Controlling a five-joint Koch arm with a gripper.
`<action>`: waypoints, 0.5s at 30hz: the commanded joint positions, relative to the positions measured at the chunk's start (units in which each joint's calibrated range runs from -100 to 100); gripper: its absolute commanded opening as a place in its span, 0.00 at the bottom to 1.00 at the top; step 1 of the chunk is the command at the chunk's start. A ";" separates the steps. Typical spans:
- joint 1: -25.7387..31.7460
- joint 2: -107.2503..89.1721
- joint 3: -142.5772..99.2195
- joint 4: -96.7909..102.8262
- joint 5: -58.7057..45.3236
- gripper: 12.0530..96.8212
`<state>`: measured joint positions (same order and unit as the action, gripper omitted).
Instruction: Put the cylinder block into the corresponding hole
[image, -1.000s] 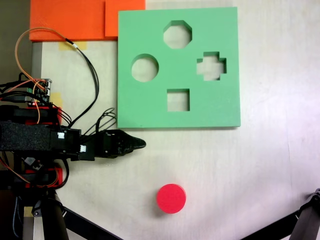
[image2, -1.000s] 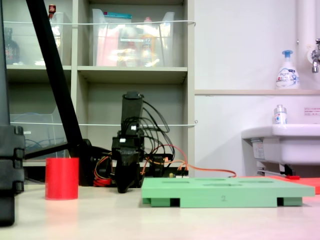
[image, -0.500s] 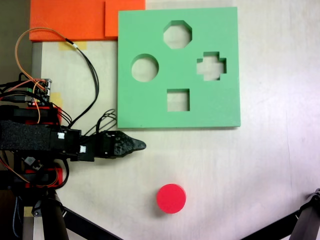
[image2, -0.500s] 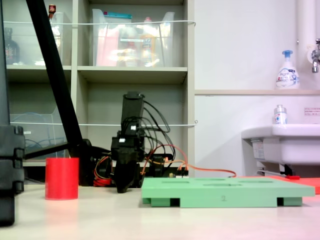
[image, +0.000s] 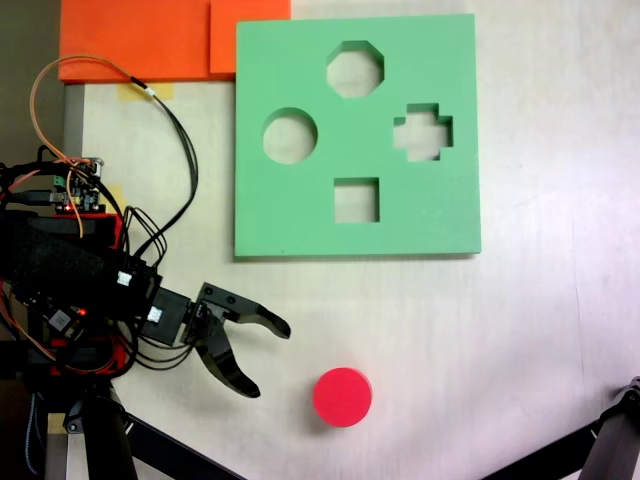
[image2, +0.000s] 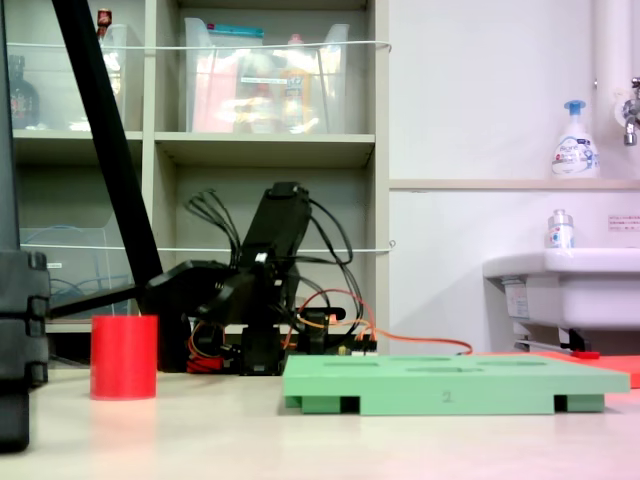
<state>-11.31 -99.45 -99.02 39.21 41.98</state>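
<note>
Approach step, nothing gripped yet. The hand (image: 268, 360) has its jaws partly open and empty, aimed toward the cylinder block (image: 342, 397), which stands free on the bench (image: 520, 330) near the bottom edge in the top-down fixed view, a bit right of that edge's middle. Block and hand are near but apart; the lower jaw tip is closest, with bare bench between. In the low side fixed view the arm (image2: 262, 290) is raised behind and to the right of the block (image2: 124, 357), and the hand itself is hard to make out there. Next move, my read: carry the open jaws on until they straddle the block, drop low enough to catch its side wall, then close. After that it's a lift and carry to the corresponding hole (image: 290, 136), the round cut-out on the left side of the green board (image: 440, 220), which sits toward the bench's top edge. Block is a short red cylinder, flat top, smooth sides, upright, roughly as wide as that hole. So I'd expect a snug fit needing square alignment.
</note>
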 joint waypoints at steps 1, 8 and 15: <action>-0.24 -0.55 -0.98 4.37 4.10 0.44; 0.15 38.84 2.11 34.79 5.18 0.66; 0.39 68.87 7.20 53.47 6.89 0.83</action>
<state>-10.96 -32.56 -93.92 87.18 48.42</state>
